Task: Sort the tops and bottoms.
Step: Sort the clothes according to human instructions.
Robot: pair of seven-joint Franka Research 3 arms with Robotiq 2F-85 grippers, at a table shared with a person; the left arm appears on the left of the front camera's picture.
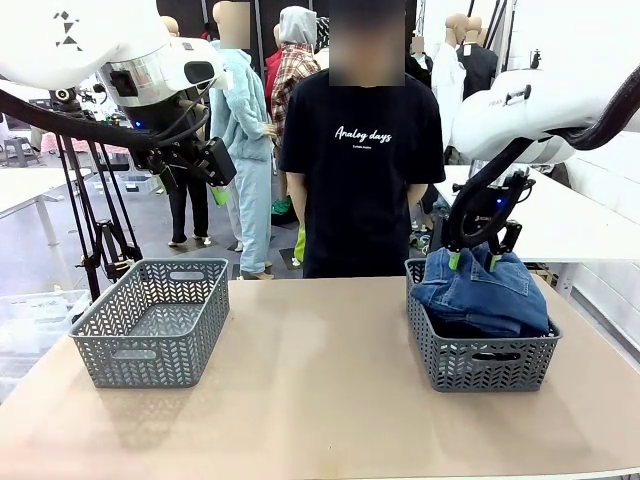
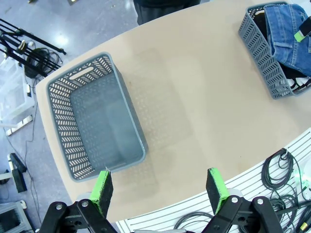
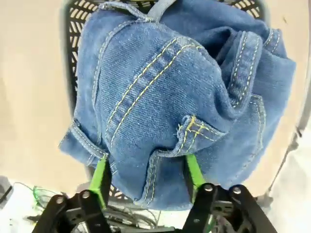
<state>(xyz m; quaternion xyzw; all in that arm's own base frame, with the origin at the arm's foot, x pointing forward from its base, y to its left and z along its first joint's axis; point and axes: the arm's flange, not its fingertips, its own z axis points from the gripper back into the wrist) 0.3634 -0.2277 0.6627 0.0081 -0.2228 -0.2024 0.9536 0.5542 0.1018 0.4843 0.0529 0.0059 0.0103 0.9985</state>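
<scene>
A: Any writing you can read?

B: One line. The person (image 1: 360, 160) standing at the far side of the table (image 1: 320, 390) wears a black T-shirt lettered "Analog days" (image 1: 362, 134) in white script. Smaller print sits under it, too small to read.

A: Where are the jeans?

B: The blue denim jeans (image 1: 482, 290) lie heaped in the right grey basket (image 1: 480, 355), rising above its rim. The right wrist view shows yellow stitched seams and a pocket corner. Something dark lies under the denim in that basket; I cannot tell what.

A: And the right pincer?

B: The right pincer (image 1: 474, 260) is directly over the heap, green pads pointing down. Its jaws stand apart, one on each side of a fold of denim. The pads (image 3: 100, 175) sit at the cloth's edge, but whether they press it I cannot tell.

A: The left one?

B: The left pincer (image 2: 159, 190) is raised over the table's left side, jaws wide apart, holding nothing. Below it stands the left grey basket (image 2: 95, 119).

A: Anything else around?

B: Cables (image 2: 279, 170) run along a slatted white surface beside the table's near edge, and black stand legs (image 1: 105, 250) rise behind the left basket.
</scene>
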